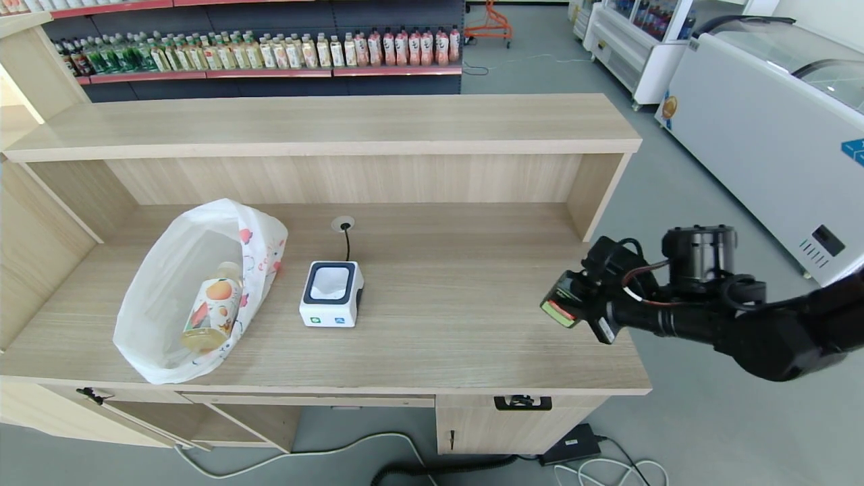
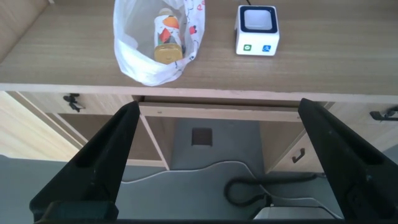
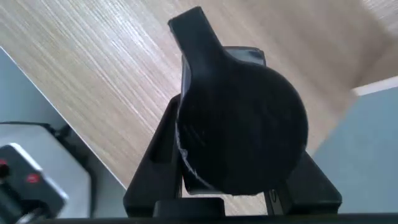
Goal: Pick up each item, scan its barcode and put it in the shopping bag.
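Pale wooden bench (image 1: pixel 472 324) (bottle shelves (image 1: pixel 270 73) behind): right tool (image 1: pixel 561 308) clamps a dark item (image 3: pixel 249 124) right of the white box scanner (image 1: pixel 331 293); left tool (image 2: pixel 219 106) spread.

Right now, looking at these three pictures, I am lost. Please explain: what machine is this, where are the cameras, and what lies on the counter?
It is a two-armed robot at a shop counter. The wide picture comes from its head; the other two from cameras on its wrists. On the counter lie a white shopping bag with a bottle inside, and a scanner beside it. The left gripper is open, low before the counter. The right gripper, at the counter's right end, is shut on a dark item.
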Controlling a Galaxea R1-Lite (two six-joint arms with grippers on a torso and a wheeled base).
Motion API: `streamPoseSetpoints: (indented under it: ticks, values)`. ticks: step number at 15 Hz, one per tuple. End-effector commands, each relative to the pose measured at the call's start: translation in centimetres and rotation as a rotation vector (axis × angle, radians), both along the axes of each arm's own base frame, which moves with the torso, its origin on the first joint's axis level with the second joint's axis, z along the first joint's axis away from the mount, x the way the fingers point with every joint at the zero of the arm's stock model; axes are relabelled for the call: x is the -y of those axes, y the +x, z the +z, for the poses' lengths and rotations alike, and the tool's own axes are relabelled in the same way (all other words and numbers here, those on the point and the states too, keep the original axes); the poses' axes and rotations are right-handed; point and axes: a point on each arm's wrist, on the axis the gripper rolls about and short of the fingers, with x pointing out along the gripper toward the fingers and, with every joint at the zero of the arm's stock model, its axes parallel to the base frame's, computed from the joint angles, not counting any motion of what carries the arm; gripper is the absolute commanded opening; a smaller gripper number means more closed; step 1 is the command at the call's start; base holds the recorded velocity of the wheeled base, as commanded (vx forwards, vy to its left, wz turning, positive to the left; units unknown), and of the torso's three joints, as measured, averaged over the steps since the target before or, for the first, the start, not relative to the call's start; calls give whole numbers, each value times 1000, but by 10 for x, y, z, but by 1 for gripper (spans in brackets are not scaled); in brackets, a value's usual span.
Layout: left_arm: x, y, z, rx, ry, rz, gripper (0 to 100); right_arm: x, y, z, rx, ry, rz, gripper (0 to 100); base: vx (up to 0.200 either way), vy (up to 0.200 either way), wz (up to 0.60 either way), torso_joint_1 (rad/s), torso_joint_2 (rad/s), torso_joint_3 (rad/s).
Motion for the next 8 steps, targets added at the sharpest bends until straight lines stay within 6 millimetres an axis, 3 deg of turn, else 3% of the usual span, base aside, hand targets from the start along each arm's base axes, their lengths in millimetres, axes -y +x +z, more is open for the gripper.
streamPoseSetpoints:
  ticks: [1, 6, 8]
  values:
    - [0, 0, 0, 0, 0, 0, 100, 31, -47, 33, 302, -206, 23, 0, 0, 0, 0, 0, 0, 0]
    - [0, 0, 0, 0, 0, 0, 100, 20, -68, 30, 777, -567, 587, 0, 0, 0, 0, 0, 0, 0]
    - [0, 0, 0, -1, 0, 0, 100, -8, -82, 17, 1034, -727, 903, 0, 0, 0, 0, 0, 0, 0]
